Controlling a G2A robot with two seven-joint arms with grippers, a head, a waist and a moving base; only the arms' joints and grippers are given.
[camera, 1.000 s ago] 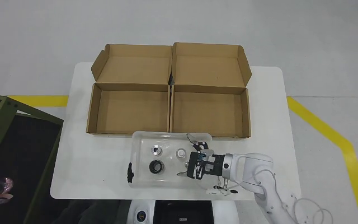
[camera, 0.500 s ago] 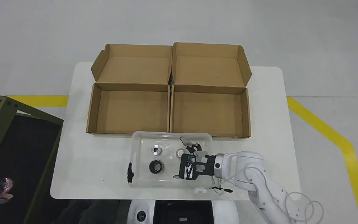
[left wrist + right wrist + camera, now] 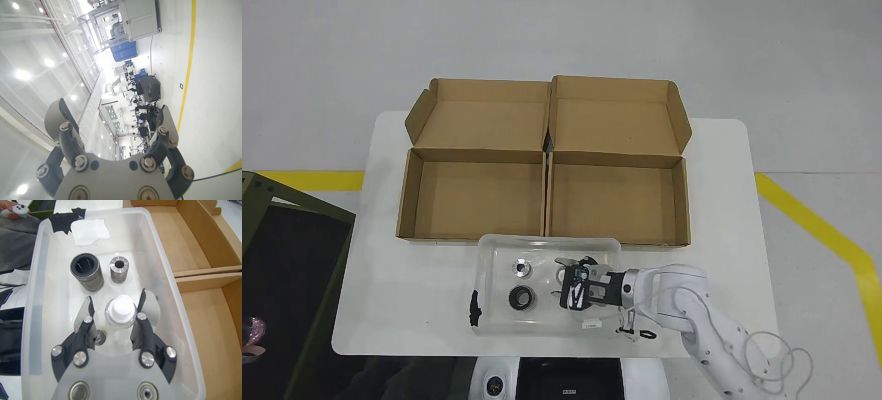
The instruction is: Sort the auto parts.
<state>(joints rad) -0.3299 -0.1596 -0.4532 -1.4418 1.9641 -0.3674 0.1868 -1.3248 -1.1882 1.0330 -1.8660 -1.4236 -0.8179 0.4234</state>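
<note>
The fingers of the right gripper (image 3: 116,295) stand open astride a small clear white-capped bottle (image 3: 121,311), gripping nothing, inside the clear plastic bin (image 3: 162,256). Beyond it stand a wide dark metal sleeve (image 3: 87,273) and a smaller grey steel bushing (image 3: 118,270). The fingers of the left gripper (image 3: 113,106) gape, empty.

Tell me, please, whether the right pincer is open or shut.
Open: the right pincer has its fingers apart, flanking the white-capped bottle.

Right end effector (image 3: 116,303) fingers spread wide, arm stretched leftward. Left end effector (image 3: 113,111) fingers also apart, pointing roughly level.
</note>
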